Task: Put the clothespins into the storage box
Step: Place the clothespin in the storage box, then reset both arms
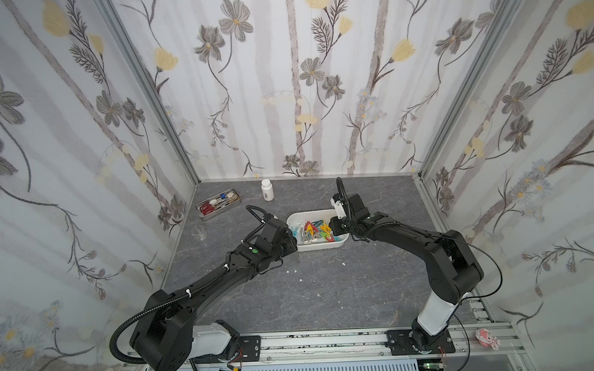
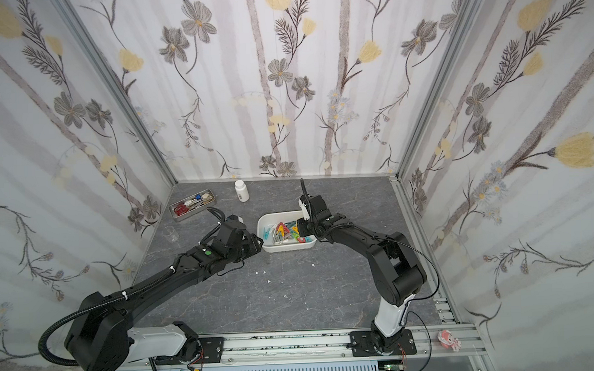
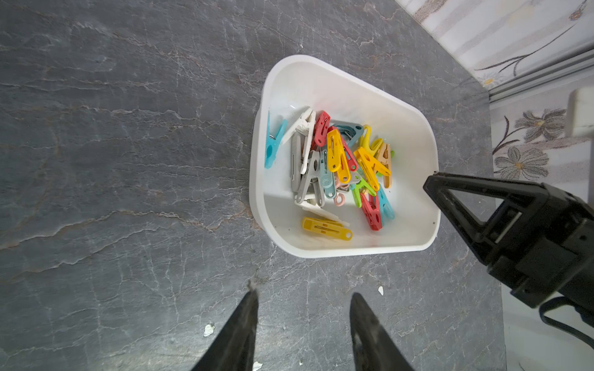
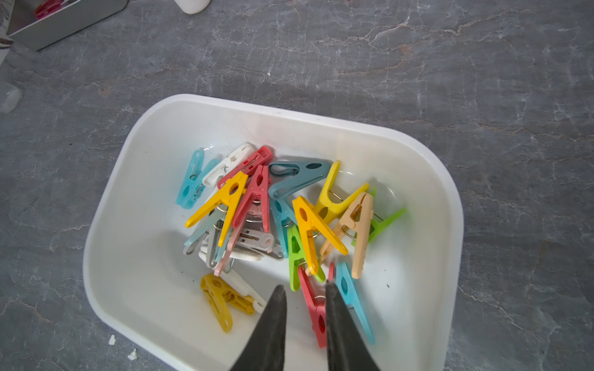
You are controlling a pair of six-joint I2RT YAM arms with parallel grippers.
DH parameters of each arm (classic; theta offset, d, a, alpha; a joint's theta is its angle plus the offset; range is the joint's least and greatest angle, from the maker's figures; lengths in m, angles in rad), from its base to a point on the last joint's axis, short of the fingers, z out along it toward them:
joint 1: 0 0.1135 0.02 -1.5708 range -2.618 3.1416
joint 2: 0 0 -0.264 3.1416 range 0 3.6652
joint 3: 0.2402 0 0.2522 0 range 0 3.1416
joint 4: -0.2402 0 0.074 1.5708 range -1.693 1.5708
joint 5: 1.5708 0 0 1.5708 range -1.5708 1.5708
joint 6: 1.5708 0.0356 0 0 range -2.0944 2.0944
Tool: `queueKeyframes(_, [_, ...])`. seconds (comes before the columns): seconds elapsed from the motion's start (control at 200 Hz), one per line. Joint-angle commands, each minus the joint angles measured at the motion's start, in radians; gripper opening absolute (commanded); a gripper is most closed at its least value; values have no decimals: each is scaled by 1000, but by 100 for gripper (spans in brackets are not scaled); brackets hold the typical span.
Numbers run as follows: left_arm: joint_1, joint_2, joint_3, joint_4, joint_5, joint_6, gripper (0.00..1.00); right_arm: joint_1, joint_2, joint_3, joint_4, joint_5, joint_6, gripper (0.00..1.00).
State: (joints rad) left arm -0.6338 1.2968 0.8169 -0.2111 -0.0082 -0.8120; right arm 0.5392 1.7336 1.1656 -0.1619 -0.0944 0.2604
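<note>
- In both top views the storage box sits mid-table with the clothespins heaped inside. I see none loose on the table (only small white flecks), so the job looks close to done.
- Also there, the left gripper is just beside one end wall of the box. The right gripper reaches in over the opposite rim.
- Left wrist view: the left gripper has its fingers well apart with nothing between them, over bare table short of the storage box. The right gripper shows side-on at the rim, so its gap is unreadable here.
- Right wrist view: the right gripper has its jaws parted by a narrow gap and clamps nothing, low over the pile. A red clothespin lies directly beneath, partly hidden behind one finger.
- Risk: lifting out at a slant could hook a fingertip on that peg's wire spring and drag it over the shallow wall.
- Risk: the box looks light, so a sideways brush from the left gripper would likely slide or tip it.
- Risk: both arms crowd one small box and could clash if they move together.
</note>
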Motion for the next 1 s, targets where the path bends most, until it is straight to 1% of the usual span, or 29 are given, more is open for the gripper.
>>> queueKeyframes(0.0, [0, 1, -12, 29, -31, 3, 47, 1, -30, -11, 18, 3, 7, 24])
queueKeyframes(0.055, [0, -5, -26, 48, -39, 2, 49, 1, -47, -29, 35, -6, 16, 24])
queueKeyframes(0.125, [0, -19, -51, 85, -52, 13, 59, 1, -80, -59, 55, -7, 28, 25])
queueKeyframes(0.185, [2, -25, -58, 104, -76, 44, 63, 2, -116, -81, 61, 10, 33, 29])
queueKeyframes(0.23, [11, -20, -42, 99, -96, 79, 69, 1, -131, -93, 62, 33, 37, 36])
queueKeyframes(0.245, [16, -17, -36, 95, -101, 91, 70, 1, -163, -98, 61, 39, 36, 38])
queueKeyframes(0.285, [32, -5, -9, 88, -105, 123, 76, 0, -192, -107, 62, 53, 37, 43])
queueKeyframes(0.365, [72, 22, 56, 74, -101, 187, 85, -3, -245, -119, 61, 98, 33, 59])
queueKeyframes(0.415, [97, 36, 101, 61, -111, 220, 92, -10, -282, -123, 61, 126, 29, 68])
queueKeyframes(0.43, [105, 40, 113, 57, -115, 230, 94, -13, -292, -124, 61, 132, 26, 74])
queueKeyframes(0.465, [125, 49, 143, 50, -125, 252, 100, -22, -319, -127, 64, 150, 18, 83])
queueKeyframes(0.515, [149, 65, 186, 49, -120, 307, 100, -37, -358, -126, 64, 207, 14, 92])
queueKeyframes(0.585, [189, 97, 257, 23, -124, 358, 100, -77, -430, -141, 95, 276, -7, 95])
queueKeyframes(0.62, [209, 104, 278, 23, -135, 378, 100, -104, -478, -179, 163, 275, -51, 97])
queueKeyframes(0.635, [218, 104, 283, 25, -145, 385, 100, -115, -502, -206, 207, 270, -73, 99])
queueKeyframes(0.659, [235, 98, 286, 32, -163, 395, 100, -132, -543, -258, 288, 258, -112, 100])
queueKeyframes(0.694, [255, 74, 263, 72, -182, 421, 100, -152, -600, -332, 407, 249, -173, 100])
queueKeyframes(0.724, [268, 36, 223, 140, -209, 455, 100, -168, -642, -393, 504, 245, -215, 100])
queueKeyframes(0.759, [274, -25, 134, 244, -261, 502, 100, -190, -684, -455, 575, 244, -244, 100])
queueKeyframes(0.789, [285, -87, 44, 353, -287, 540, 100, -215, -711, -471, 584, 244, -251, 100])
queueKeyframes(0.844, [319, -181, -124, 558, -286, 618, 100, -263, -747, -474, 551, 259, -251, 100])
queueKeyframes(0.889, [351, -229, -243, 681, -291, 664, 100, -295, -787, -506, 552, 281, -256, 100])
queueKeyframes(0.934, [380, -266, -319, 737, -297, 693, 100, -319, -829, -578, 605, 311, -260, 100])
queueKeyframes(0.994, [411, -261, -354, 714, -333, 710, 100, -340, -882, -694, 704, 346, -252, 100])
